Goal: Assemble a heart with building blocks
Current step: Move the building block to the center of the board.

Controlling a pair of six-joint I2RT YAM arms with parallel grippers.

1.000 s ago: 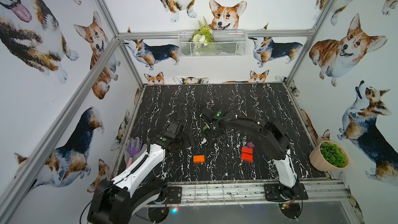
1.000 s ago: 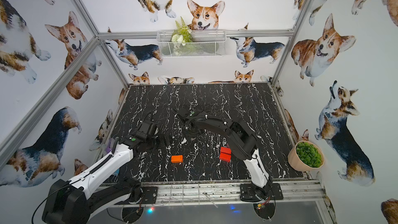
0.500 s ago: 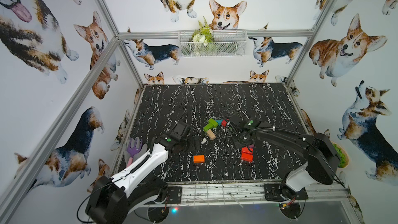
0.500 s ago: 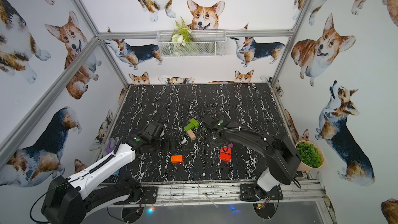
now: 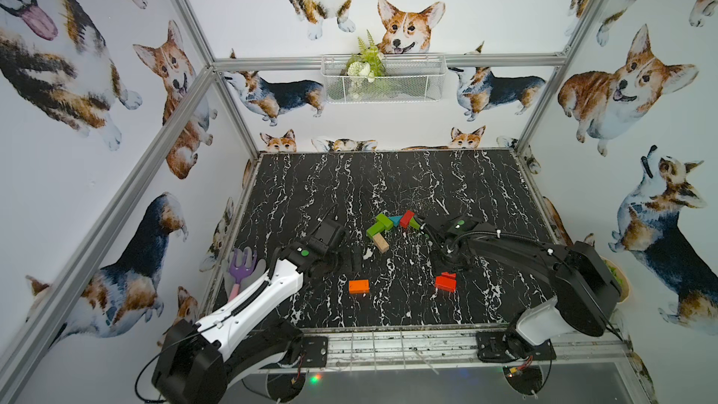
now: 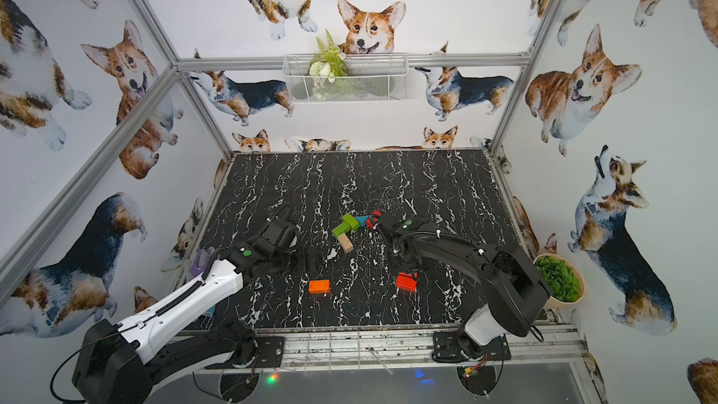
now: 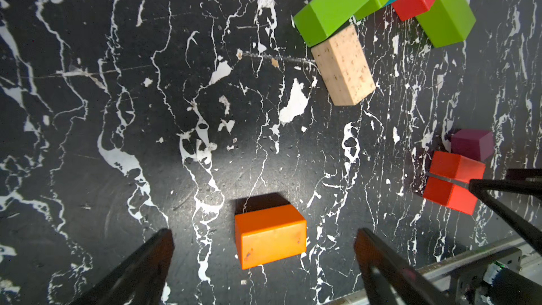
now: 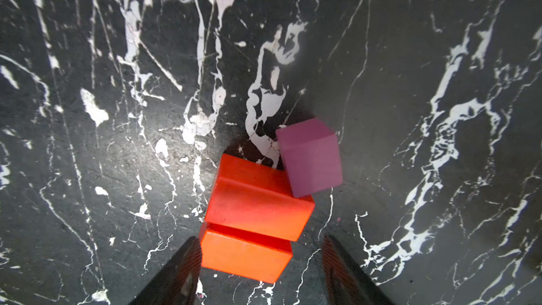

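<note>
One purple cube (image 8: 309, 156), wrist views only.

The right arm (image 5: 516, 248) hides the purple cube (image 8: 309, 156) in both top views.

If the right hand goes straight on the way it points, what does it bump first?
Probably the nearer red rectangular wooden block, just ahead of the open right hand. A second red block and the purple wooden cube lie beyond it.

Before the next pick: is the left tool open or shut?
Open: the left tool has its fingers wide apart, clear of the orange block, holding nothing.
</note>
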